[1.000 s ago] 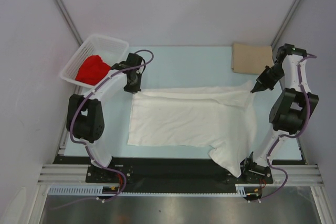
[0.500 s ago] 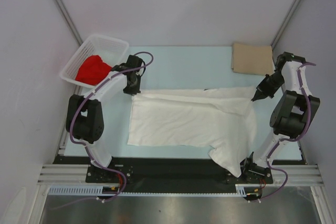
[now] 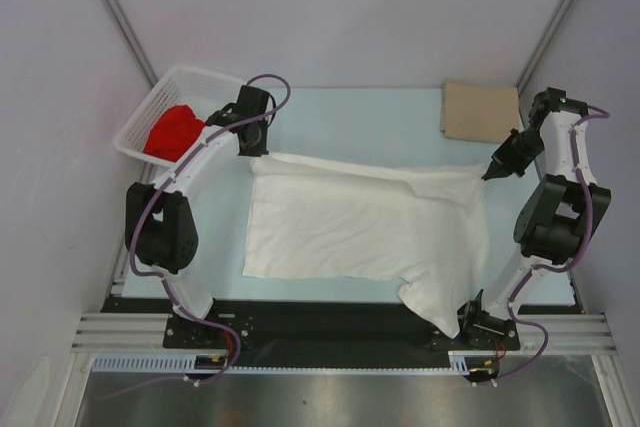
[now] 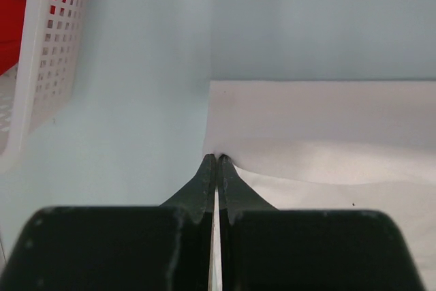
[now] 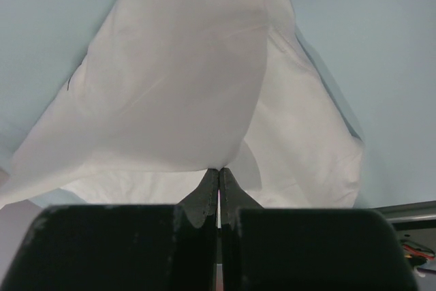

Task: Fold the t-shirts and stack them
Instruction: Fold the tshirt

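Across the middle of the table [image 3: 340, 117] the white t-shirt [image 3: 360, 232] lies spread wide, its near-right part spilling over the table's near edge beside the right arm's base. Its two far corners are raised off the surface. The left gripper [image 3: 256, 150] is pinched tight on the far-left corner and the right gripper [image 3: 491, 173] is pinched tight on the far-right one; both wrist views show the cloth nipped at the very tips of closed fingers. In the last second the left gripper has carried its corner toward the table's far edge, and the right has stayed about where it was. The far hem, which sagged in loose folds, now runs as a nearly straight line between the two tips. That reads as stretching the shirt flat before any fold; the folding itself looks not yet begun, and the overhanging part probably still needs drawing onto the table. The tan t-shirt [image 3: 482, 112], already a flat rectangle, sits at the far-right corner just beyond the right gripper. The red t-shirt [image 3: 172, 133] waits in the basket [image 3: 190, 77] at the far-left corner, close beside the left gripper.
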Controlling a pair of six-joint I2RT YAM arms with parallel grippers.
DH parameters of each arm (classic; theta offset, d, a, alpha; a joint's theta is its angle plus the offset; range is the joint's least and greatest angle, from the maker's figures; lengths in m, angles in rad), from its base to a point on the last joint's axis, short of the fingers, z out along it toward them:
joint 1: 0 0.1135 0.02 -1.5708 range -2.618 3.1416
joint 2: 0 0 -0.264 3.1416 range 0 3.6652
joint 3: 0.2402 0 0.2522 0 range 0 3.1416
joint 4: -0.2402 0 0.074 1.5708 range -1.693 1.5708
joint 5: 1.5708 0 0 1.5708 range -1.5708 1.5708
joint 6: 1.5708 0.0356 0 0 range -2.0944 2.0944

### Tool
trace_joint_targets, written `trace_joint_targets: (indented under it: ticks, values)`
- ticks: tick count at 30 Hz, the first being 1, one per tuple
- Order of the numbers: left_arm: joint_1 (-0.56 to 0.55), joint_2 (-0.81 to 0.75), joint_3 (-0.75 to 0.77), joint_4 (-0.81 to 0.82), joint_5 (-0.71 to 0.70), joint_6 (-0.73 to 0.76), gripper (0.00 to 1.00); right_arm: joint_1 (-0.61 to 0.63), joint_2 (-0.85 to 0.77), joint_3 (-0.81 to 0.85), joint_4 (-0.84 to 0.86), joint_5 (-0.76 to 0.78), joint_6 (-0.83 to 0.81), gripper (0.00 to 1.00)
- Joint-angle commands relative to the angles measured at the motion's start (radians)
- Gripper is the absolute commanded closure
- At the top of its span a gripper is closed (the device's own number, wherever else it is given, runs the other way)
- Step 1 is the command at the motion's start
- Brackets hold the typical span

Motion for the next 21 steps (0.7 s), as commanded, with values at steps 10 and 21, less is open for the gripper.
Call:
trace_joint_targets:
  ticks: [10, 21]
  values:
    - [0.009, 0.099, 0.182, 0.049, -0.083, 0.041, 1.00, 0.021, 0.110, 0.217, -0.001, -0.015, 0.043, 1.00]
    - [0.012, 0.009, -0.027, 0.076, -0.042, 0.028, 1.00, 0.024, 0.021, 0.023, 0.018, -0.018, 0.026, 1.00]
